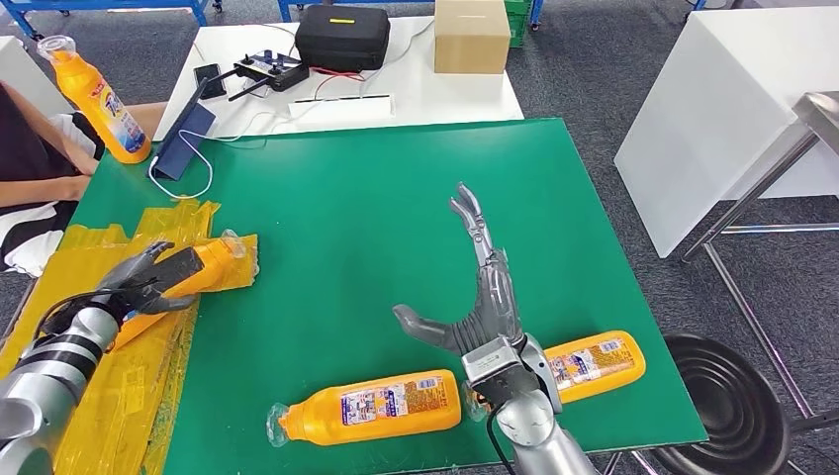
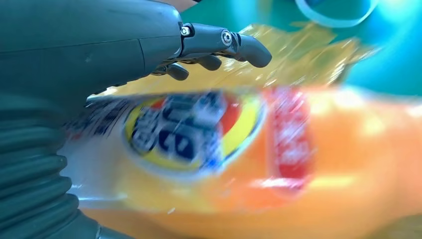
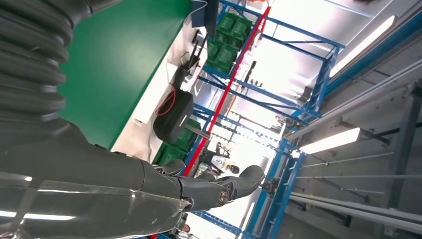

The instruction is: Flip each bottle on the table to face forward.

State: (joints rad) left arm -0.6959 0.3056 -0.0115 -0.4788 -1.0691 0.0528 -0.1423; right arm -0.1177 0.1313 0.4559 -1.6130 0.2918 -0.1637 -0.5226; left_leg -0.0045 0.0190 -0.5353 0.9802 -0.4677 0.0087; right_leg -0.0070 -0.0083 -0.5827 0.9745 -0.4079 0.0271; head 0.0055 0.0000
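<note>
The left hand grips an orange bottle lying on yellow tape at the counter's left edge. The right hand hovers spread and empty above the near edge, between two more lying bottles.

The head view looks forward and down from high on the robot onto a green table, arms entering from the bottom edge. The left wrist view sits very close behind the left hand, against a blurred orange bottle. The right wrist view is turned sideways, facing up past the same green table toward ceiling lights.
</note>
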